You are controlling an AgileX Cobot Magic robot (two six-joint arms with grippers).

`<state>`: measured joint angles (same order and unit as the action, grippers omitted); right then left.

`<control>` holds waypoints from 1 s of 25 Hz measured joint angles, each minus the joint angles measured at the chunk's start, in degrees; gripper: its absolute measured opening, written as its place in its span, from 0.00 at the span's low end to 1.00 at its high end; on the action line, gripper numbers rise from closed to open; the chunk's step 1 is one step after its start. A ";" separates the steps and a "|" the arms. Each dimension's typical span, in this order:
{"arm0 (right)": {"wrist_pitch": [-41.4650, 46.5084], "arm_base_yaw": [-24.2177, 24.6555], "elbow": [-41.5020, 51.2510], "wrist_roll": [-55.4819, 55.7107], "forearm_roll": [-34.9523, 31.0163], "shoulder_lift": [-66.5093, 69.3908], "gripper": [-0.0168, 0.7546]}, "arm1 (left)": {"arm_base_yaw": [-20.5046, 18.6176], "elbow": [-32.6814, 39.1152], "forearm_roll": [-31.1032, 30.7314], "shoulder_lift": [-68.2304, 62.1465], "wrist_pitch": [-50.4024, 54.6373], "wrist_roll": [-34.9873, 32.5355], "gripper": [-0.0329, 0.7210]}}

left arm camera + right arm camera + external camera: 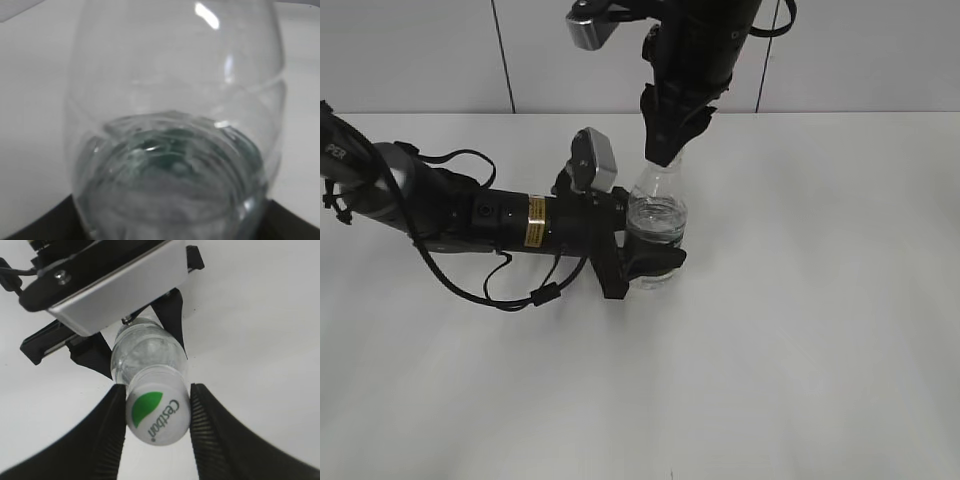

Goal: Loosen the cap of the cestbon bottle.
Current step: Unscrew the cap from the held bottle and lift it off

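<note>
A: Where do we stand? We have the small clear plastic water bottle point(657, 215) upright on the white table point(820, 330), near its middle, with the left gripper point(655, 262) clamped around its lower body from the side.

B: And from above, the right gripper point(157, 412) has its two ribbed black fingers point(112, 430) pressed on either side of the small round white plastic screw cap with the green half-moon mark point(157, 412). So both tools are grasping: left on the body, right on the cap.

A: What worries us?

B: The bottle wall is thin and it looks only partly filled. If the left hold is too soft, we judge the whole bottle turns with the cap and nothing loosens.

A: And if we squeeze harder?

B: Then the body may buckle, and once the seal breaks water could push out of the neck.

A: The cap itself?

B: It is smooth-topped and small; the pads could slip round it if the twist axis sits off the neck's centre.
</note>
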<state>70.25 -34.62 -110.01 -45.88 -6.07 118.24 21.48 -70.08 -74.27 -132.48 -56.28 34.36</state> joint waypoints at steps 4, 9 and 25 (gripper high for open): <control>0.22 -0.06 -0.40 -1.68 0.04 0.00 0.40 | 0.00 0.00 0.35 0.00 -0.32 0.05 0.59; 0.27 -0.06 -0.71 -4.54 -1.12 0.00 0.40 | 0.00 0.00 0.53 0.00 -0.70 0.05 0.59; 0.47 -0.06 -0.71 -14.80 -1.87 0.00 0.40 | -0.11 0.00 -0.12 0.00 -0.70 0.12 0.59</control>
<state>70.71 -34.68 -110.72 -60.68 -7.94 118.24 21.37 -70.08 -74.39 -132.48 -56.98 34.49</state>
